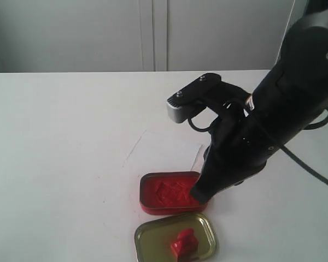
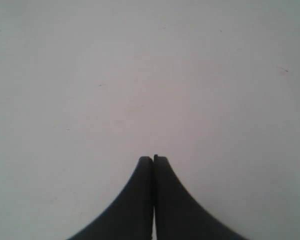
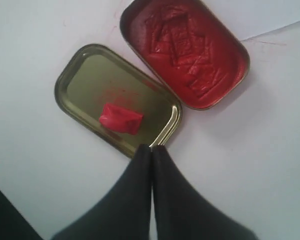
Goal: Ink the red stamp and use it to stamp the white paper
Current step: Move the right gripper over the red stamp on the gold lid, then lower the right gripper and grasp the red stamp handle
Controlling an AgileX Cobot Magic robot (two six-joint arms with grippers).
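Stamp [image 1: 185, 244] lies loose in the gold lid [image 1: 150, 237], just beside the tin [image 1: 172, 192] on its camera side. Nothing grips it.

Paper [image 1: 164, 148] lies flat on the table [image 1: 60, 136] at the tin's far side. Whether it touches the tin or is tucked under it cannot be told. No print can be made out.

Right end effector [image 1: 199, 193]: jaws pressed together, empty, tip raised above the lid's rim. Left end effector [image 2: 153, 159]: jaws closed on nothing, over bare table, away from the tin.

Progress, judged: nothing done. Pickup, inking and stamping are all left.

Views: the right wrist view shows press marks in the tin's paste and red smears in the lid, which are blurred in the exterior view. The exterior view shows only a sliver of the paper. The left end effector appears only in its own wrist view.
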